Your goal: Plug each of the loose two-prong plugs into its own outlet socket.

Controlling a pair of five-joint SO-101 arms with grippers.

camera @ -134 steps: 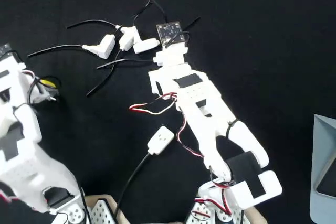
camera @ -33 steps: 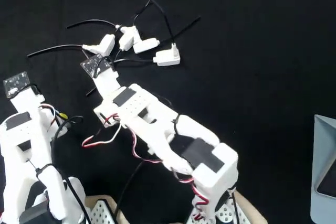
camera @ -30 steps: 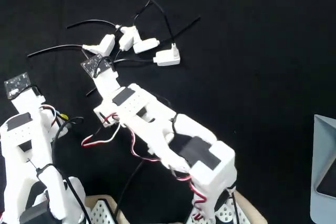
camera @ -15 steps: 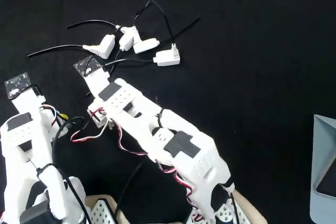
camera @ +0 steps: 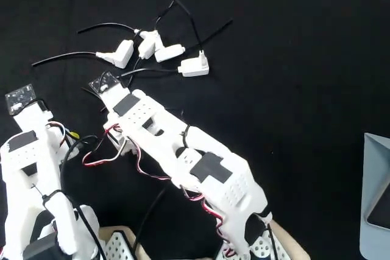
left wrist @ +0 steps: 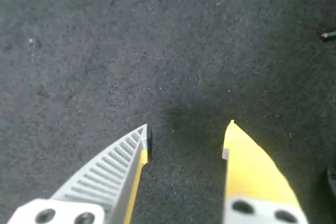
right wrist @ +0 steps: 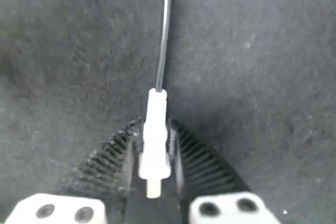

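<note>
My right gripper [right wrist: 156, 124] is shut on a slim white plug [right wrist: 155, 145] whose black cord [right wrist: 164, 30] runs away over the black cloth. In the high view the right arm [camera: 183, 150] lies diagonally across the table, its wrist [camera: 105, 82] at the left centre. Three white plugs [camera: 149, 45] with black cords lie in a cluster at the back, and a fourth plug [camera: 195, 66] lies just right of them. My left gripper [left wrist: 188, 125] is open, with bare cloth between its fingers. The left arm [camera: 27, 150] stands at the left edge.
Loose black cords [camera: 67, 57] trail left and toward the back from the plug cluster. A black cable [camera: 151, 211] comes out from under the right arm near the front edge. A grey tray [camera: 375, 193] sits at the right edge. The right half of the cloth is bare.
The right arm left one white plug on the cloth at the back centre and swung left; its wrist now sits at the left centre. The left arm shifted earlier and has kept still since.
</note>
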